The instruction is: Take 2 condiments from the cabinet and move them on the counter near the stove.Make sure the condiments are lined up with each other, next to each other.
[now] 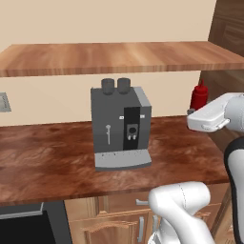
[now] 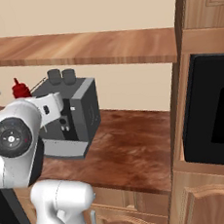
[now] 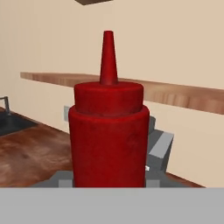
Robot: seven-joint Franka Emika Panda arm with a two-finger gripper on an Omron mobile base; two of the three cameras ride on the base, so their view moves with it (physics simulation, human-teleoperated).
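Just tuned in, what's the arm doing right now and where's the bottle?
The gripper is closed on the red squeeze bottle, carrying it upright above the counter, to the right of the grey coffee machine. The hand view shows the bottle close up, nozzle pointing up. The shelf hangs above. The dark sauce bottle can't be made out here, so nothing is lined up yet.

Coffee machine — 1 obstacle mid-counter, its top close under the shelf; bare counter left and right of the coffee machine.
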